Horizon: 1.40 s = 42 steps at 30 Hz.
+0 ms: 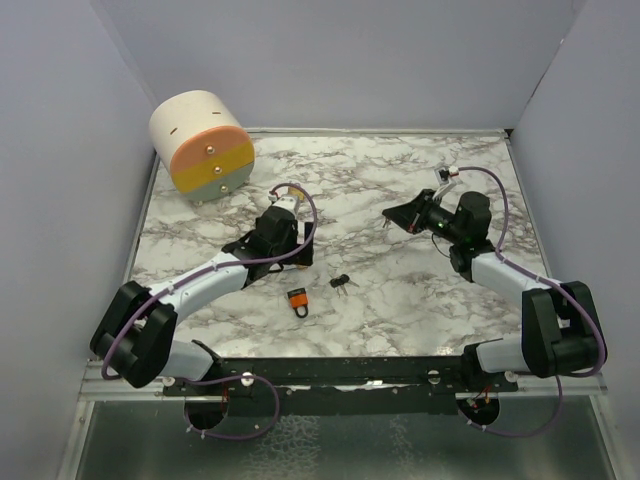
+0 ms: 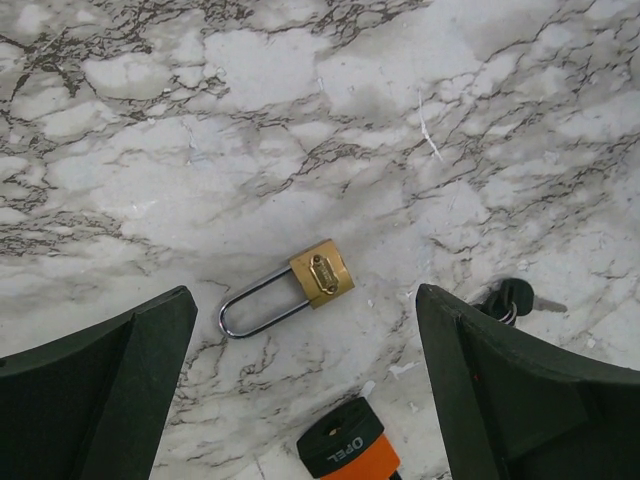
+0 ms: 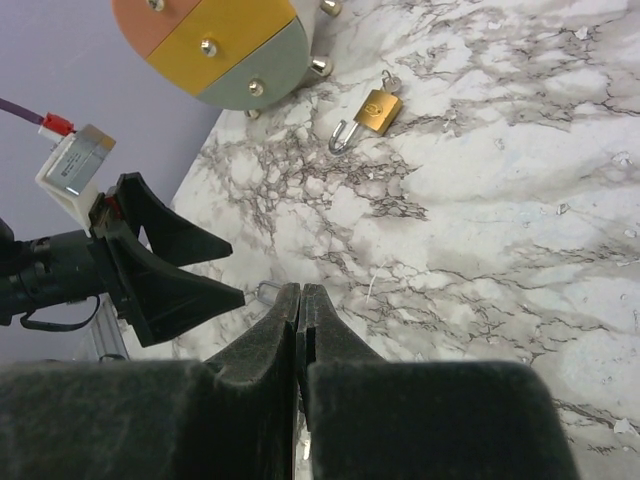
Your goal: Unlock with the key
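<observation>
A brass padlock [image 2: 322, 274] with a long steel shackle lies flat on the marble table [image 2: 300, 120]. My left gripper [image 2: 305, 295] hangs open above it, one dark finger on each side. In the top view the left gripper [image 1: 283, 248] hides this padlock. A small bunch of black-headed keys [image 2: 512, 298] lies just behind the right-hand finger; in the top view the keys [image 1: 342, 281] are right of the gripper. My right gripper [image 3: 301, 288] is shut on a small key and held above the table further right [image 1: 392, 213].
An orange and black padlock [image 1: 297, 300] lies just in front of the left gripper, also low in the left wrist view [image 2: 350, 450]. A round drum [image 1: 200, 143] with coloured drawer fronts stands at the back left. A second brass padlock [image 3: 375, 112] lies near it.
</observation>
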Each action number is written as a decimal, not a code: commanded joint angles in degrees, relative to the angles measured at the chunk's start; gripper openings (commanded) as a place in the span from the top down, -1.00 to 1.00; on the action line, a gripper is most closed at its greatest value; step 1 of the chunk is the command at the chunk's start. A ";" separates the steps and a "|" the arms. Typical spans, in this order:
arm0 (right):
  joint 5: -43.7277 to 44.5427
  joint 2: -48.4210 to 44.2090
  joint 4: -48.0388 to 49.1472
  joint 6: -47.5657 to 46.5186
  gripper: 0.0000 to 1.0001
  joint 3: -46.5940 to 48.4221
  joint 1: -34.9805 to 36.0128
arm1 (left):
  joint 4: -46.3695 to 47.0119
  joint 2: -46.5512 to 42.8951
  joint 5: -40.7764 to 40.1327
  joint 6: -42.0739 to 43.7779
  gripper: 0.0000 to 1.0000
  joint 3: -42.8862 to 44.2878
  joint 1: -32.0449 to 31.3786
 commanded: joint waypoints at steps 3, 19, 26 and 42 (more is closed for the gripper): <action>1.10 -1.57 -0.68 -1.55 0.98 -0.30 0.24 | -5.02 1.36 -1.16 5.82 -0.89 0.13 -0.85; 1.06 -1.89 -1.07 -2.22 0.98 -0.14 0.19 | -6.79 7.74 -8.98 7.95 -0.87 1.85 -4.68; 0.34 -0.14 0.08 -1.73 0.98 0.39 0.19 | -6.94 10.60 -11.40 8.31 -0.85 2.65 -4.75; 0.83 -0.85 0.32 -1.39 0.98 0.26 0.19 | -6.07 16.02 -11.94 7.15 -0.64 4.63 -4.74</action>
